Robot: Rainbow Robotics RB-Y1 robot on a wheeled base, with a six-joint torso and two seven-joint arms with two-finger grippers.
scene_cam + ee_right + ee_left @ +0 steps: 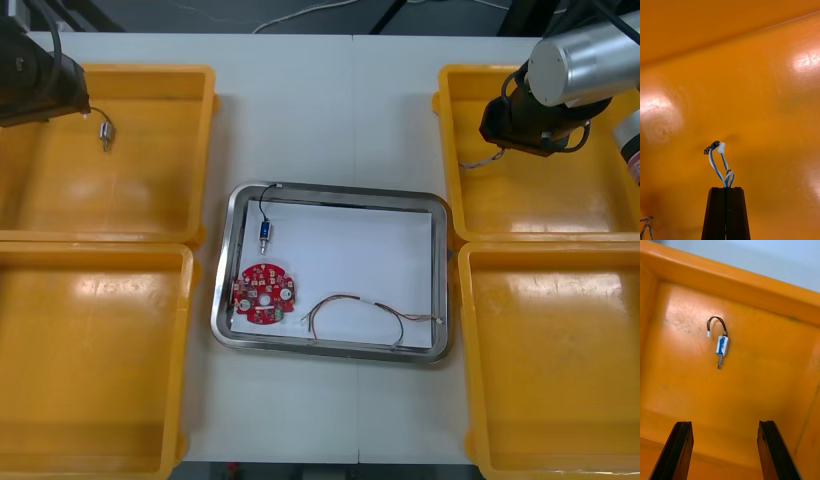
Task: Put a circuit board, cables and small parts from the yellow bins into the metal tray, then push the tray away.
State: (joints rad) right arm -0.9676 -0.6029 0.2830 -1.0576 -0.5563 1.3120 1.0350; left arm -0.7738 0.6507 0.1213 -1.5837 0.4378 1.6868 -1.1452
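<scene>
My right gripper (726, 190) is shut on a twisted blue and white cable (720, 165), whose connector ends curl up just past the fingertips. It hangs over the far right yellow bin (530, 205), where my right gripper (502, 132) has the cable (482, 158) trailing beside it. My left gripper (726, 425) stands open above the far left yellow bin (150, 200), short of a small metal part (721, 345) with a black lead, also visible on the bin floor (104, 133). The metal tray (223, 300) holds a red circuit board (262, 292), a small metal part (265, 232) and a red and yellow cable (370, 315).
Two more yellow bins, near left (90, 360) and near right (555, 360), flank the tray. The rest of the held twisted cable (645, 224) lies on the right bin floor beside my right fingers. Bare table runs beyond the tray's far side.
</scene>
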